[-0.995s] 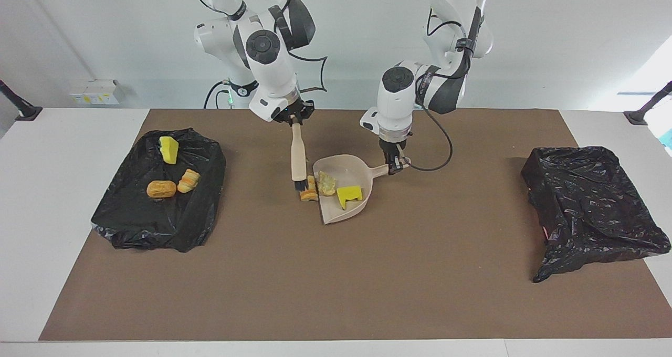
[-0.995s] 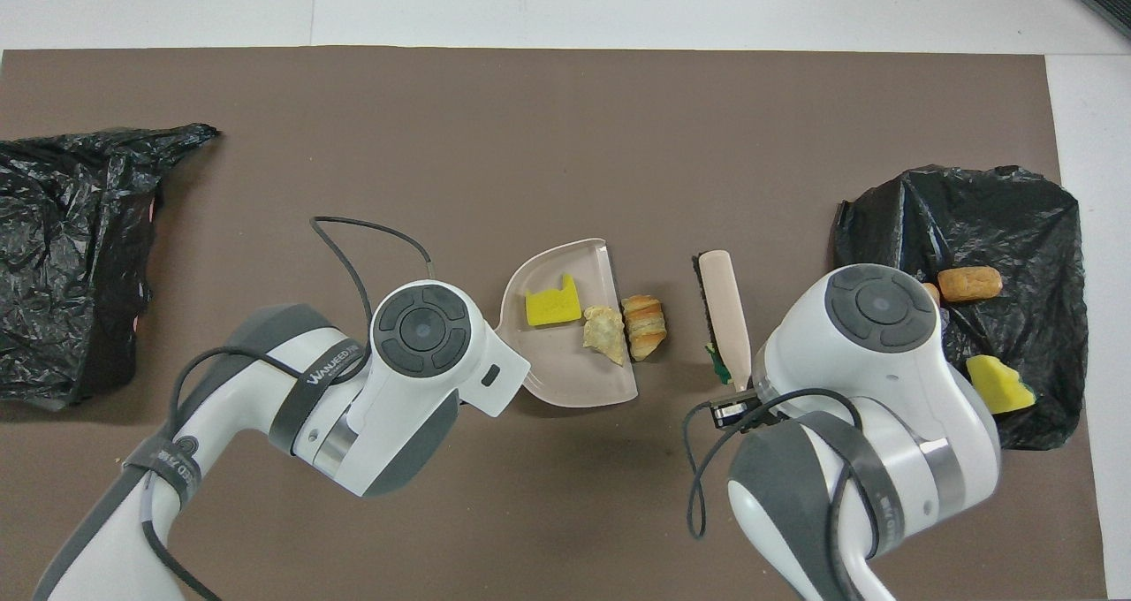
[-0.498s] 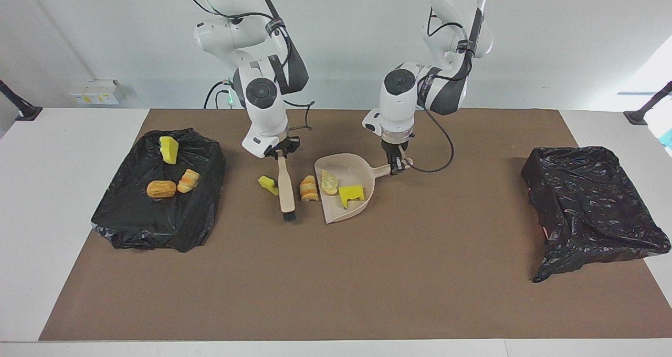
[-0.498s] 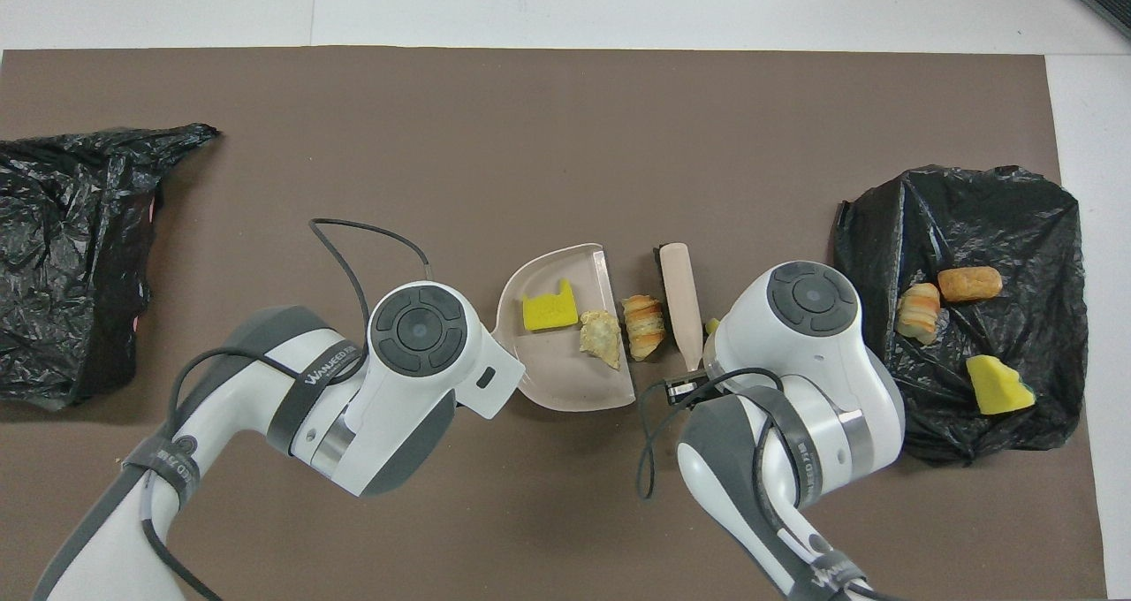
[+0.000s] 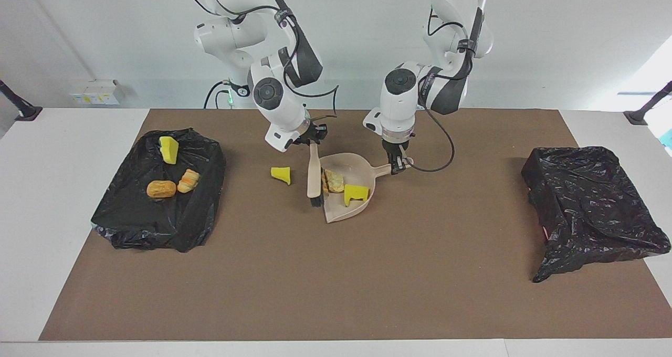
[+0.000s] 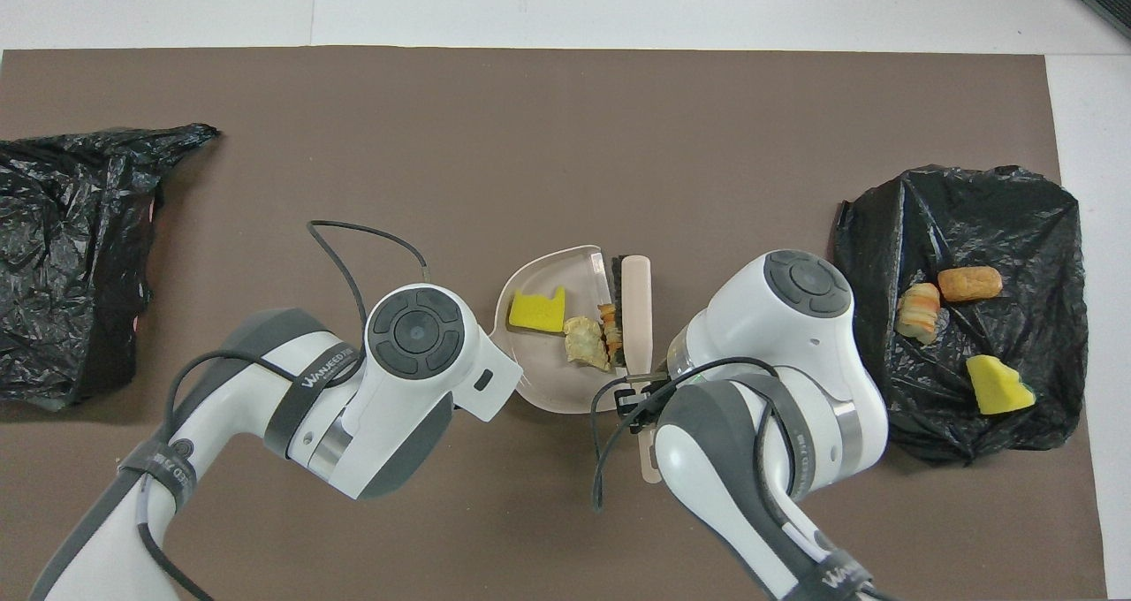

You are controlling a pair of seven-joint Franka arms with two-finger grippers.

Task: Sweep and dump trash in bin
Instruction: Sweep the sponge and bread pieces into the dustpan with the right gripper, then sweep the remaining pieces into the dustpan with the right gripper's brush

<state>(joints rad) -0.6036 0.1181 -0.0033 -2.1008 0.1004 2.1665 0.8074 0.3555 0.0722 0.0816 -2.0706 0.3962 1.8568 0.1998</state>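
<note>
Sweeping scraps into the dustpan.
Right gripper fingers clamp the brush by its handle; left gripper fingers clamp the dustpan's handle, bracing it.

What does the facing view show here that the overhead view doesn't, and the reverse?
Only the facing view shows the yellow sponge wedge lying on the mat on the side of the brush toward the right arm's end; overhead, the right arm covers that spot. It also shows the left gripper shut on the dustpan handle.

Only the overhead view shows the striped bread scrap pressed between brush and pan lip.

Both show the dustpan holding a yellow sponge and a tan lump, the right gripper holding the brush, and three scraps on the black bag.
</note>
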